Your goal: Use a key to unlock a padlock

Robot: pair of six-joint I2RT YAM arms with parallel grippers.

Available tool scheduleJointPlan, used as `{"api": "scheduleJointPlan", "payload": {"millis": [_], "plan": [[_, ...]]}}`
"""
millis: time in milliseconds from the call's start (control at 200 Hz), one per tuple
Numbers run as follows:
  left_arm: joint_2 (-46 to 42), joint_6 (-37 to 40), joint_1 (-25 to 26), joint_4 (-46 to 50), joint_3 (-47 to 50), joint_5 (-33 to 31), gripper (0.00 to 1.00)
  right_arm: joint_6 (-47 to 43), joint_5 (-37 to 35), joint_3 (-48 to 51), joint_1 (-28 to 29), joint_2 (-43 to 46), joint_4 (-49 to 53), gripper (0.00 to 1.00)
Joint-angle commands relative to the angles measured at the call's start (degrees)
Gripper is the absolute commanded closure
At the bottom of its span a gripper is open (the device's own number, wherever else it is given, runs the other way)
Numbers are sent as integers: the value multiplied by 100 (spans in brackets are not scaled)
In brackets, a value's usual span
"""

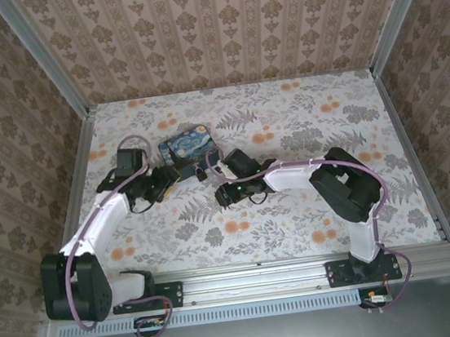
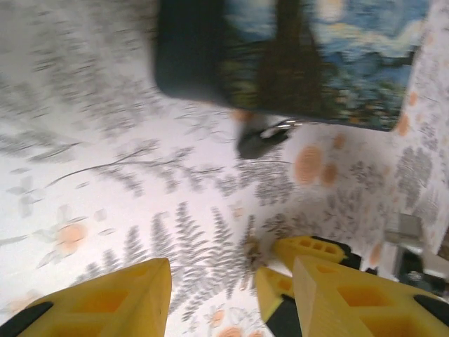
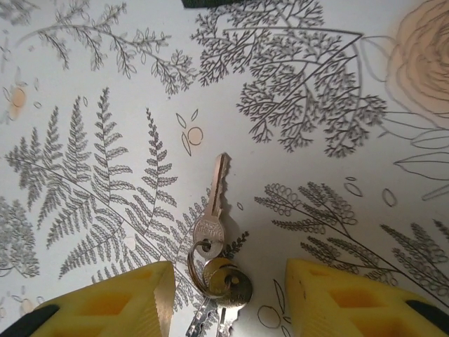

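Blurred ahead of left jaws: box point(image 2: 323, 56), top cropped by edge; dark lump point(image 2: 256, 142) just below it, identity unclear. Between right jaws: keys point(image 3: 219, 277), lower ones cut off at bottom edge. Dark sliver point(image 3: 210, 3) far ahead, cropped.

Overhead view looks down; wrist views skim table point(image 1: 310, 125).

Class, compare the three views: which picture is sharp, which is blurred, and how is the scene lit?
Left wrist view: blurred, the painted box smeared and soft-edged. Right wrist view: crisp, the key and the fern print around it sharp. Top external view: even, soft light across the table, no glare, only mild shadows.
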State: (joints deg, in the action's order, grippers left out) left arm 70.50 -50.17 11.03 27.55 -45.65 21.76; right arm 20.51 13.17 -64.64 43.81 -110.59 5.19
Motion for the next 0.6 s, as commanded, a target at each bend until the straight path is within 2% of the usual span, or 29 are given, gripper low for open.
{"api": "scheduleJointPlan", "payload": {"millis": [0, 225, 425, 595], "plan": [[-303, 175, -229, 503, 329, -32, 51, -241, -306, -247, 182, -208, 411, 54], [-546, 331, -380, 672, 386, -40, 51, -380, -543, -626, 215, -481, 723, 56], [-576, 408, -490, 677, 361, 3, 51, -534, -715, -809, 362, -628, 1097, 65], [-624, 516, -628, 715, 355, 50, 52, -540, -865, -1018, 410, -845, 1359, 65]]}}
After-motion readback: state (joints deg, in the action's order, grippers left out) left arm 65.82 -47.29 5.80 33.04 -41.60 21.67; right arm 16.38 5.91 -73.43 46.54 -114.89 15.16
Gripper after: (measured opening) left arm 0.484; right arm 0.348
